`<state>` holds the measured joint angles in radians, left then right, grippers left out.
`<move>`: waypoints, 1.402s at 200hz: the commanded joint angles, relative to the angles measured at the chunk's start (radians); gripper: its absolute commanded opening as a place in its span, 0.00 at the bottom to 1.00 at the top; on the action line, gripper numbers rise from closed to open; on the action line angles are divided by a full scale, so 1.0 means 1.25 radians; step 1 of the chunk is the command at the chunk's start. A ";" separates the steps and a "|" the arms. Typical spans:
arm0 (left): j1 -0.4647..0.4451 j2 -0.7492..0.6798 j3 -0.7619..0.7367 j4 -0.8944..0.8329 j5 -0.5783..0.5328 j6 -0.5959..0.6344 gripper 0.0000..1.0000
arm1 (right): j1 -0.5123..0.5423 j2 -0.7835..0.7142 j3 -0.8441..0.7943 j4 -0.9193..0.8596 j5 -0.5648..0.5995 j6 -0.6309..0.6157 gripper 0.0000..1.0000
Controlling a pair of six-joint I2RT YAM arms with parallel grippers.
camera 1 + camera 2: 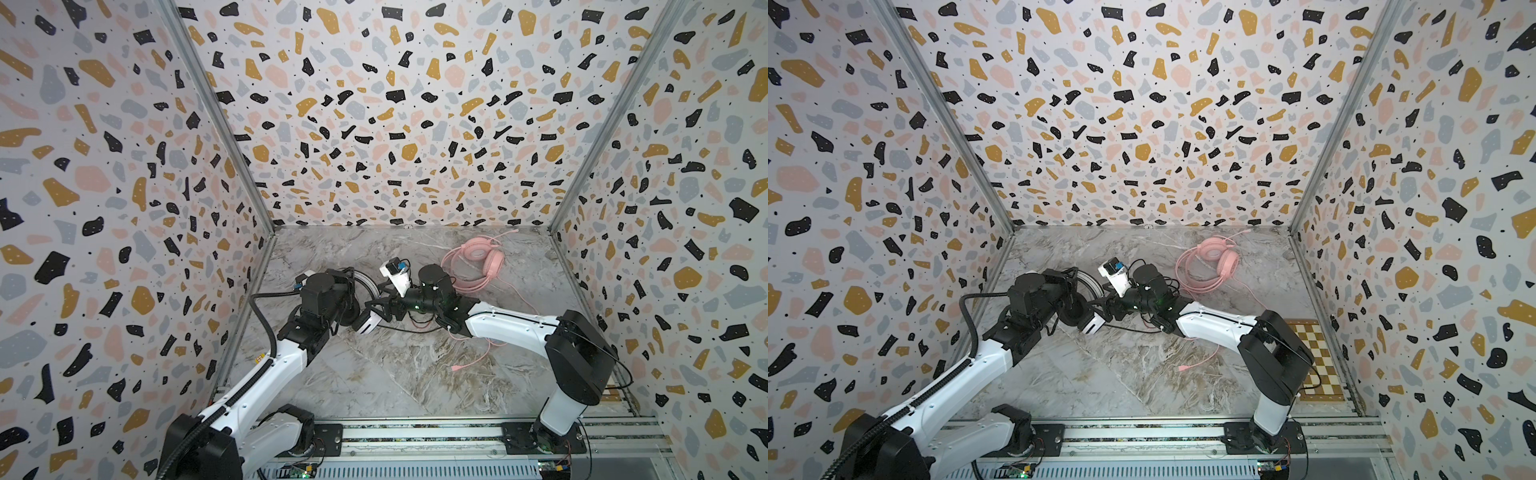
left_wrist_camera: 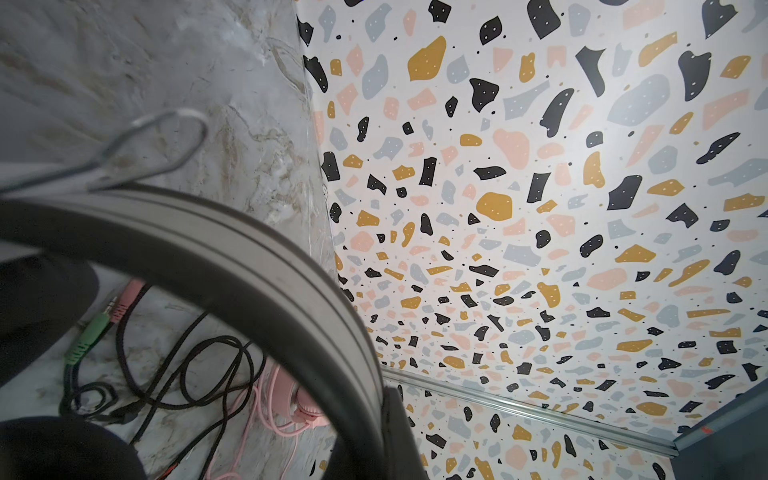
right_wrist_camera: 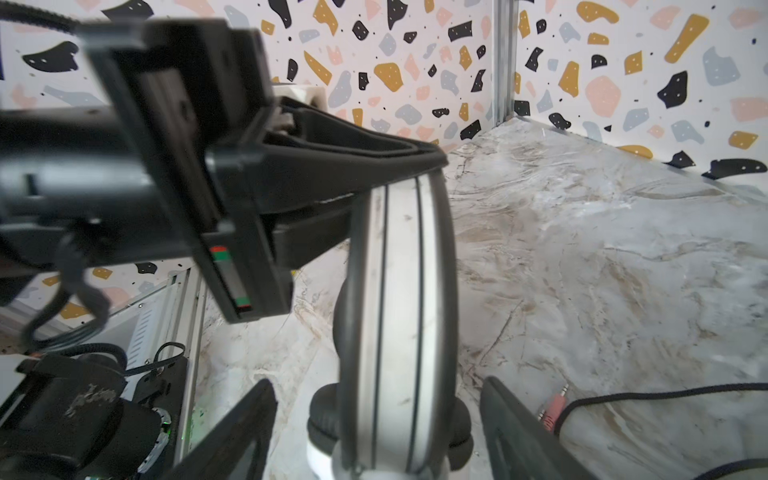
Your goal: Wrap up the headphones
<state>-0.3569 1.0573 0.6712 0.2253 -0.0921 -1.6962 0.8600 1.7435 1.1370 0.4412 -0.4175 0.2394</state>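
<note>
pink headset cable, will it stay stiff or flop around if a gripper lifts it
Likely floppy: the pink cable lies in loose loops beside the pink headset. Probably light, since it looks thin. Its free plug end would likely dangle and drag.

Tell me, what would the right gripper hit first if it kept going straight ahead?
Most likely the white headset's headband: it stands between the open jaws of the right gripper, though depth is unclear.

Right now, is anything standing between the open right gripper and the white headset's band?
Nothing visible. The band lines up with the gap between the right gripper's open jaws; the left gripper is clamped further along it. The black cable lies aside on the table.
</note>
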 commanded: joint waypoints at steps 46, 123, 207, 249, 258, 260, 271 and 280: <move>-0.004 -0.028 0.023 0.070 -0.021 -0.032 0.00 | 0.000 0.025 0.044 0.029 -0.033 0.034 0.27; -0.001 -0.003 0.058 -0.052 -0.003 0.186 0.52 | -0.068 -0.026 0.071 -0.119 -0.084 -0.039 0.15; 0.021 0.099 0.328 -0.418 0.150 1.130 0.72 | -0.220 -0.024 0.265 -0.584 -0.189 -0.234 0.15; 0.007 0.076 0.272 -0.323 0.177 1.478 0.71 | -0.272 -0.030 0.306 -0.685 -0.274 -0.272 0.15; 0.007 0.064 0.256 -0.301 0.187 1.557 0.72 | -0.272 -0.029 0.310 -0.698 -0.286 -0.275 0.15; 0.008 0.061 0.252 -0.293 0.187 1.568 0.73 | -0.272 -0.029 0.311 -0.700 -0.290 -0.276 0.15; 0.013 0.051 0.226 -0.246 0.206 1.629 0.73 | -0.273 -0.027 0.311 -0.705 -0.315 -0.270 0.15; 0.013 0.048 0.222 -0.238 0.246 1.671 0.73 | -0.272 -0.030 0.305 -0.705 -0.340 -0.267 0.15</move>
<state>-0.3431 1.1519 0.9771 -0.1753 0.1249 0.0757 0.5163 1.7660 1.4704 -0.3985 -0.7067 -0.0731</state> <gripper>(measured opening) 0.726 0.295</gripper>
